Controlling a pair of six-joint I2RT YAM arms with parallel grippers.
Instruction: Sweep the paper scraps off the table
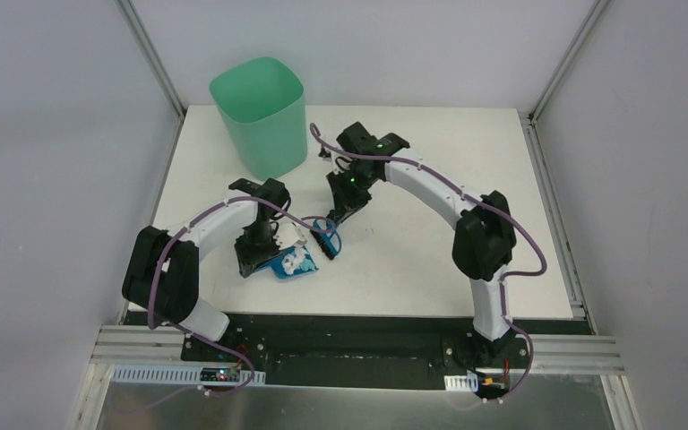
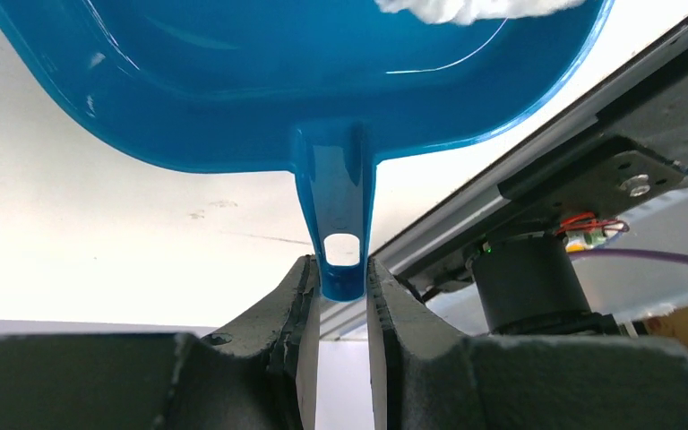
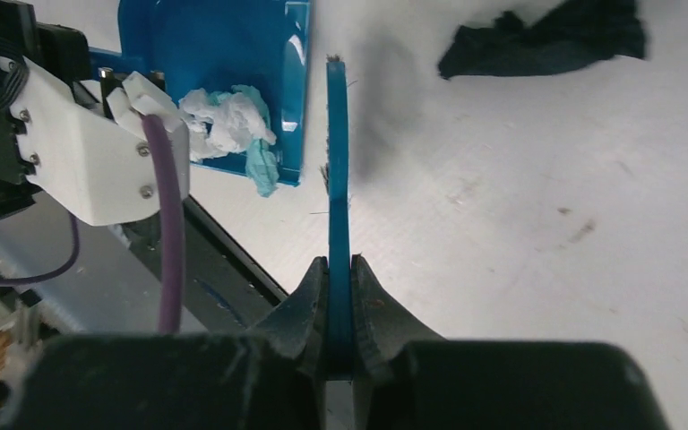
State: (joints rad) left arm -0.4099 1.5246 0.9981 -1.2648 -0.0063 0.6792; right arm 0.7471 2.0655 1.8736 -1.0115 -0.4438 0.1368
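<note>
Left fingers (image 2: pixel 342 285) are clenched on the handle tab of the blue dustpan (image 2: pixel 260 81). In the overhead view the pan sits low on the white worktop (image 1: pixel 430 260), just left of centre, though I can't tell if its lip is fully down. Right fingers (image 3: pixel 339 269) are pinched tight on the blue brush (image 3: pixel 336 161), seen edge-on, just beside the pan's open lip. As for the paper scraps (image 3: pixel 226 124), a white and pale teal clump lies inside the pan, with 1 teal piece hanging over the lip at the left of the right wrist view. 1 dark scrap (image 3: pixel 545 38) lies out on the worktop in the upper right of that view, well apart from the pan. My read is that we're mid-sweep with that wad left to fetch. To do it well, I'd carry the brush out past the wad and set the bristles down behind it. Then I'd draw it toward the lip in 1 low, steady stroke so the light paper doesn't flick away. The pan wants pressing flat, or the wad slides under. The mint-green bin (image 1: pixel 260 112) stands upper left in the overhead view.
</note>
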